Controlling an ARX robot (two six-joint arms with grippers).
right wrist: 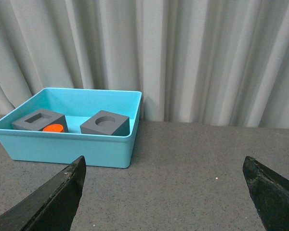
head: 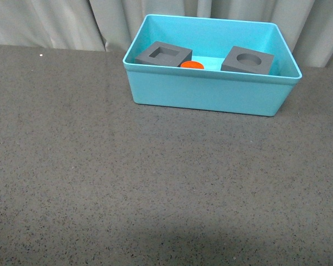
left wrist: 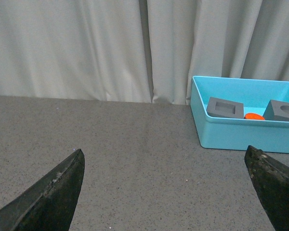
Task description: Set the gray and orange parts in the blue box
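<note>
The blue box (head: pixel 211 94) stands at the far side of the table, right of centre. Inside it lie the gray cube with a square recess (head: pixel 164 54), the gray cube with a round recess (head: pixel 247 60) and the orange cylinder (head: pixel 192 65) between them. The box (left wrist: pixel 245 137) and its cubes (left wrist: pixel 225 107) also show in the left wrist view. They show in the right wrist view too, box (right wrist: pixel 67 147) and round-recess cube (right wrist: pixel 105 123). My left gripper (left wrist: pixel 164 159) is open and empty above bare table. My right gripper (right wrist: pixel 164 163) is open and empty. Neither arm shows in the front view.
The dark speckled tabletop (head: pixel 127 183) stretches in front of the box. A pale pleated curtain (head: pixel 55 22) hangs behind the table's far edge.
</note>
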